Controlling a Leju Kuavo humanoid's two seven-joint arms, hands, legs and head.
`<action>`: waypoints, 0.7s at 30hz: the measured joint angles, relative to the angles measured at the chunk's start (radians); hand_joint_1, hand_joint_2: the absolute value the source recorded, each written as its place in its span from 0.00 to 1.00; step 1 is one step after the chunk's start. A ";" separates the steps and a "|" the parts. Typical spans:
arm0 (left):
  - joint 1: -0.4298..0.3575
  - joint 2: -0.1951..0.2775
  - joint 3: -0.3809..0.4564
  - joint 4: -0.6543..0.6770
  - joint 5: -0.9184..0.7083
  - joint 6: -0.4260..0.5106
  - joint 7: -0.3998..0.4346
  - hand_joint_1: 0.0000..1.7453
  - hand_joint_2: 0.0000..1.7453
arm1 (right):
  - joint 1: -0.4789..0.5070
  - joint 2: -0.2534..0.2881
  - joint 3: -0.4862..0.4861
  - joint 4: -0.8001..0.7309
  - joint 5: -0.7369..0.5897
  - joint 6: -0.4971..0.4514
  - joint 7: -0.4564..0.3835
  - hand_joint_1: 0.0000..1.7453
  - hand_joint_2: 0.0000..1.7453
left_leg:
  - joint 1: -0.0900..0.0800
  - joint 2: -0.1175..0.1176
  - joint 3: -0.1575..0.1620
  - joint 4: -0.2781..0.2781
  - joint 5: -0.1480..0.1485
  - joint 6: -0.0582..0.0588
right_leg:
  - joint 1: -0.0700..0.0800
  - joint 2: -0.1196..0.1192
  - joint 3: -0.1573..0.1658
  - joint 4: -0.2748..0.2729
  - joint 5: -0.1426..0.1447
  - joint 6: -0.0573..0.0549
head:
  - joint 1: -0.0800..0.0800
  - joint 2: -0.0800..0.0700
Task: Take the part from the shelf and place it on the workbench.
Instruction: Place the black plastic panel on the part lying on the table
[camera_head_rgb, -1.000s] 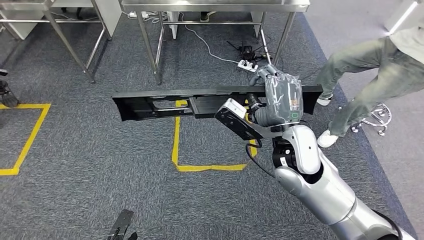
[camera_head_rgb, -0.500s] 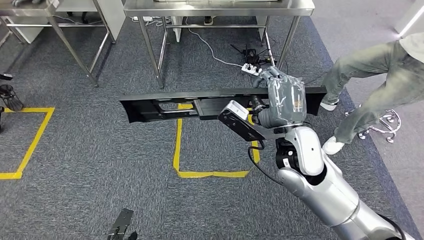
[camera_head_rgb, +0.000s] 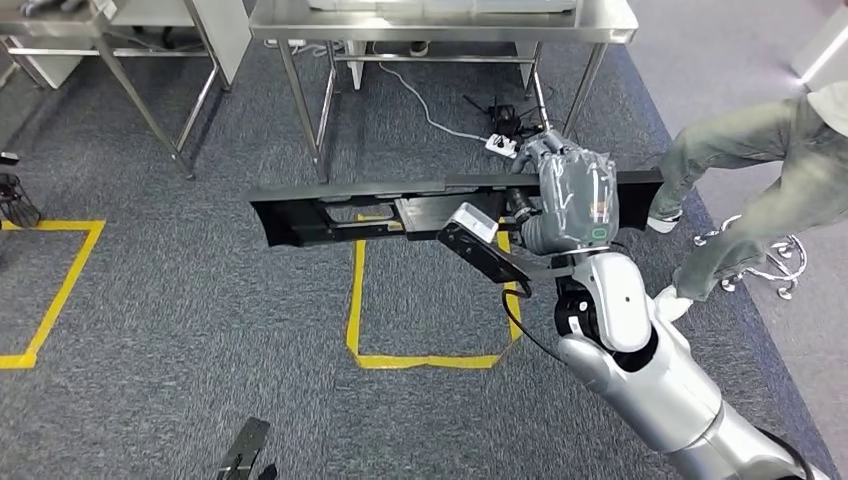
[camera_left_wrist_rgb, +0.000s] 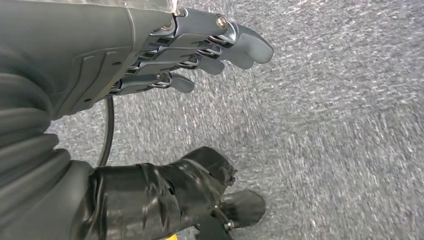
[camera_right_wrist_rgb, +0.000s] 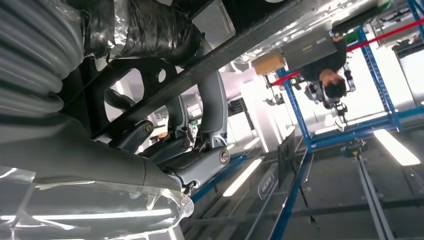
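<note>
The part (camera_head_rgb: 340, 215) is a long black plastic panel with cut-outs, held level above the carpet. My right hand (camera_head_rgb: 572, 195), wrapped in clear film, grips it near its right end. In the right wrist view the fingers (camera_right_wrist_rgb: 210, 115) curl round the part's dark edge (camera_right_wrist_rgb: 240, 40). A steel workbench (camera_head_rgb: 440, 20) stands just beyond the part at the top of the head view. My left hand (camera_left_wrist_rgb: 190, 60) hangs over the grey carpet with its fingers apart and nothing in it.
A person (camera_head_rgb: 760, 180) in grey trousers stands close by on my right, beside a chrome stool base (camera_head_rgb: 760, 265). A power strip (camera_head_rgb: 500, 145) and cables lie under the workbench. Yellow tape (camera_head_rgb: 355, 300) marks squares on the carpet. Another steel table (camera_head_rgb: 60, 15) stands far left.
The whole view has shifted: the workbench and floor marks sit lower in the picture. The part stays in my right hand. The person's legs have hardly moved.
</note>
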 joint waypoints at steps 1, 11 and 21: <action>0.000 0.000 0.000 0.000 -0.001 0.002 0.000 0.00 1.00 | 0.000 -0.005 -0.005 -0.003 -0.002 0.000 0.001 1.00 1.00 | 0.002 0.000 0.008 -0.006 -0.001 0.006 | 0.000 0.000 -0.011 0.027 -0.013 0.003 | 0.001 0.000; -0.001 -0.001 0.000 0.000 0.001 0.005 0.000 0.00 1.00 | 0.043 -0.025 -0.027 -0.011 -0.020 -0.005 0.002 1.00 1.00 | -0.002 -0.008 0.084 0.004 -0.076 0.006 | -0.002 0.001 -0.099 0.042 0.087 0.006 | 0.003 0.000; 0.001 -0.003 -0.001 0.000 0.002 0.000 -0.001 0.00 1.00 | 0.051 -0.031 -0.033 -0.017 -0.011 -0.001 0.002 1.00 1.00 | 0.003 0.000 -0.086 0.273 -0.146 -0.031 | 0.003 0.003 -0.025 -0.003 0.036 -0.038 | -0.001 0.000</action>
